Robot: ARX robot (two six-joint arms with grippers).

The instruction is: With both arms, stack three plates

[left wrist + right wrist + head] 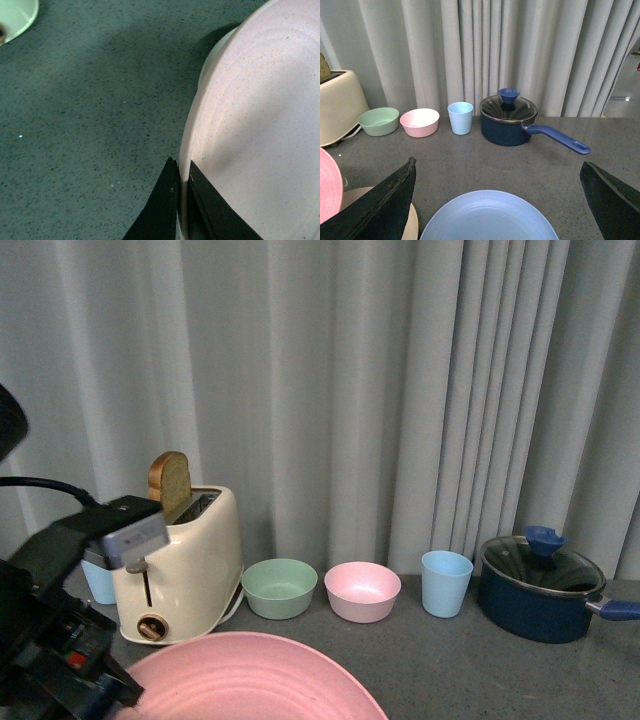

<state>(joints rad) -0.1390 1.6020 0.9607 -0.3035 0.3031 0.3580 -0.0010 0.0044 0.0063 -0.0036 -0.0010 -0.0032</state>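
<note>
None looks stacked yet: left end effector clenches the pink plate over the cream plate; right end effector, spread wide, hovers near the blue plate.

1. Front view is looking level across the table toward the curtain.
2. Left wrist view is pointing steeply down, very near the pink plate.
3. Right wrist view is facing the curtain from low over the table, sharing the green bowl, blue cup and pot with the front view.
</note>
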